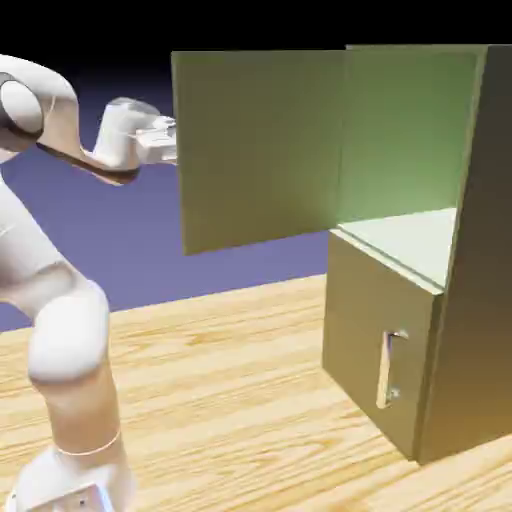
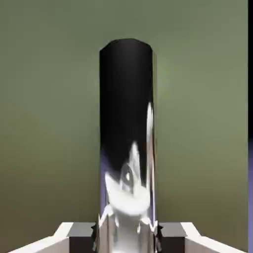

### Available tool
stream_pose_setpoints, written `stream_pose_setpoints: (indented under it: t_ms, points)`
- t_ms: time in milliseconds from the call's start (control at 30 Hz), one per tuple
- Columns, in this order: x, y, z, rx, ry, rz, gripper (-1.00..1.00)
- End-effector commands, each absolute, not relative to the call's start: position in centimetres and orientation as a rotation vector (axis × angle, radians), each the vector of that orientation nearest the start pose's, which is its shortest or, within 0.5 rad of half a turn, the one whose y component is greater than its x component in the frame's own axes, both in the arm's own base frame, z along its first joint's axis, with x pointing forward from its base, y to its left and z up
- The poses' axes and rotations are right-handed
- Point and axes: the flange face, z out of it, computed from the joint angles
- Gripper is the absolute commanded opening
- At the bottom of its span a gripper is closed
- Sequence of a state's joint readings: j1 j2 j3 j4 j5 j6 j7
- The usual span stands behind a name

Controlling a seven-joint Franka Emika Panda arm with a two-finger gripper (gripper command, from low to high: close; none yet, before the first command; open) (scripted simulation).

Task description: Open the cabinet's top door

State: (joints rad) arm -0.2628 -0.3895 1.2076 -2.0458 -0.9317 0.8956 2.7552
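The olive-green cabinet (image 1: 470, 300) stands at the right of the exterior view. Its top door (image 1: 260, 150) is swung wide open toward the arm, baring the pale green inside and shelf. My gripper (image 1: 168, 140) sits at the door's free left edge, on the side turned away from this camera. In the hand view the door's silver bar handle (image 2: 127, 148) fills the middle, upright and shiny, with the door panel (image 2: 49, 123) behind it. The grey fingertips (image 2: 81, 231) press on either side of the handle, shut on it.
The lower door (image 1: 375, 350) is closed, with its short silver handle (image 1: 388, 368) on the front. The cabinet rests on a wooden table (image 1: 230, 400). My white arm (image 1: 60, 330) rises at the exterior view's left.
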Motion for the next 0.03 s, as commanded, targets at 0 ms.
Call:
stream_pose_setpoints:
  t_ms: [0]
  points:
    - [27.13, 30.2, 55.87, -1.101, 2.42, -2.491, -1.0]
